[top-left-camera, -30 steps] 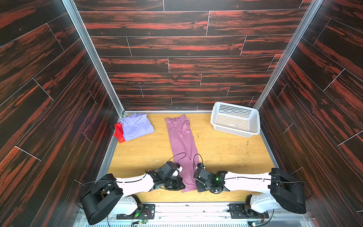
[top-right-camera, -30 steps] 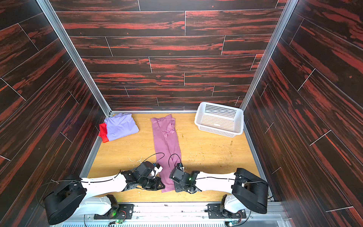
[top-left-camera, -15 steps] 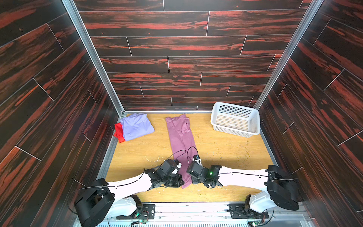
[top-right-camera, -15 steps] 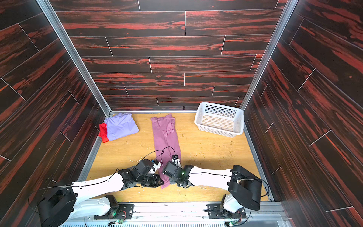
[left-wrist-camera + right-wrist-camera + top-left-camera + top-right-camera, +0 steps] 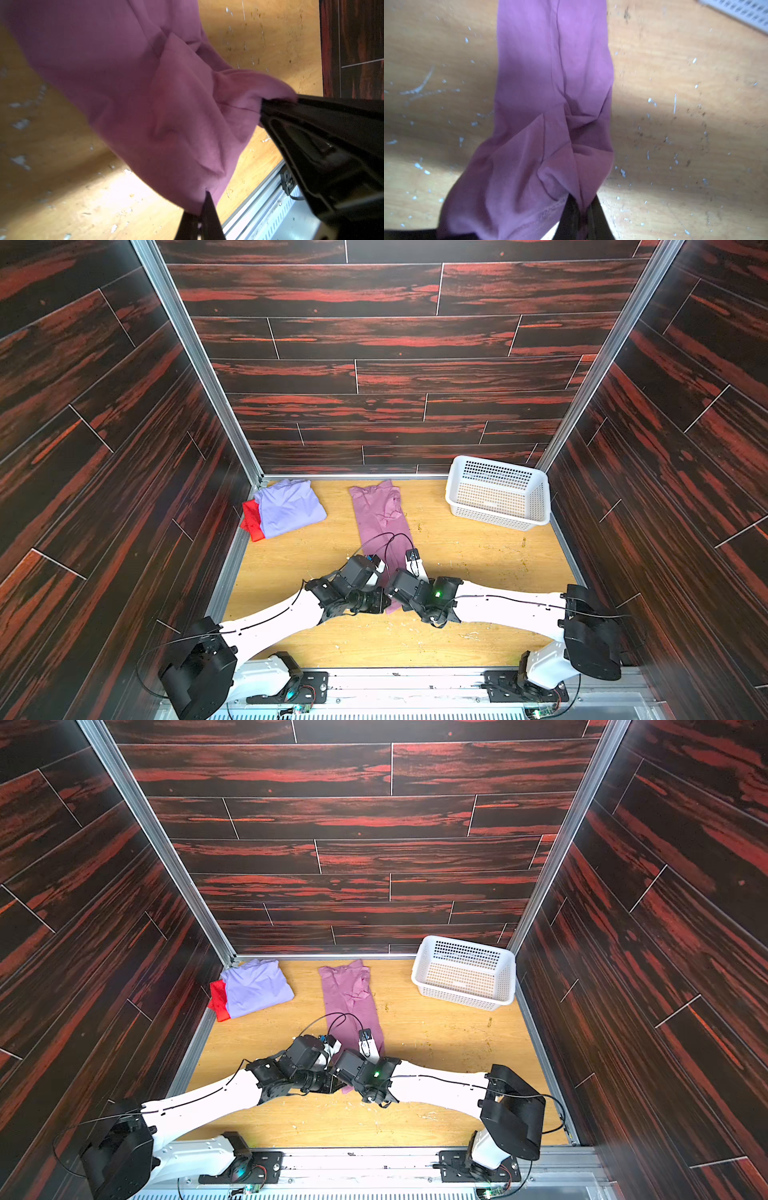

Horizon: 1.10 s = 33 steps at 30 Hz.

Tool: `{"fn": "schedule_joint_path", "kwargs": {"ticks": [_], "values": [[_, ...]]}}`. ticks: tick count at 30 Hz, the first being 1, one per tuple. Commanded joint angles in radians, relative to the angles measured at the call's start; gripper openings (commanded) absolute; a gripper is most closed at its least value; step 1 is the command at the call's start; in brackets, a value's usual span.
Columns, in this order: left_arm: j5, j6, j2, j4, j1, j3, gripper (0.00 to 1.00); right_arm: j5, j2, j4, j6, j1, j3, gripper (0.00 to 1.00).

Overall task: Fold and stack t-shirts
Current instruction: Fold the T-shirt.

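A pink-mauve t-shirt (image 5: 380, 518) lies as a long narrow strip down the middle of the wooden table in both top views. My left gripper (image 5: 381, 602) and right gripper (image 5: 395, 599) meet side by side at its near end. In the left wrist view the left gripper (image 5: 204, 199) is shut on the pink-mauve shirt's (image 5: 145, 93) hem corner. In the right wrist view the right gripper (image 5: 583, 205) is shut on a pinch of the same shirt (image 5: 554, 83). The near end is raised and bunched. A folded lavender shirt (image 5: 291, 508) lies on a red shirt (image 5: 251, 520) at the back left.
A white perforated basket (image 5: 490, 518) stands empty at the back right corner. Dark wood-patterned walls close in the table on three sides. A metal rail (image 5: 259, 209) runs along the table's near edge. Black cables loop over the shirt behind the wrists.
Both grippers have moved away from the near edge, carrying the pink-mauve shirt's near end up and toward the back. The far half of the shirt has not moved.
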Motion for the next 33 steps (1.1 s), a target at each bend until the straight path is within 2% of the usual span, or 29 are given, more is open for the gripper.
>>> {"fn": "schedule_joint_path", "kwargs": {"ticks": [1, 10, 15, 24, 33], "values": [[-0.011, 0.045, 0.002, -0.045, 0.029, 0.037, 0.00, 0.066, 0.004, -0.022, -0.041, -0.014, 0.028, 0.10], [-0.087, 0.104, 0.025, -0.045, 0.104, 0.126, 0.00, 0.085, 0.041, 0.129, -0.176, -0.117, 0.033, 0.10], [-0.125, 0.144, 0.106, -0.019, 0.153, 0.229, 0.00, 0.068, 0.107, 0.240, -0.278, -0.186, 0.073, 0.10], [-0.050, 0.179, 0.322, -0.009, 0.210, 0.407, 0.00, -0.008, 0.251, 0.349, -0.413, -0.287, 0.211, 0.09], [-0.013, 0.180, 0.378, 0.022, 0.303, 0.422, 0.00, -0.129, 0.381, 0.420, -0.480, -0.354, 0.311, 0.09]]}}
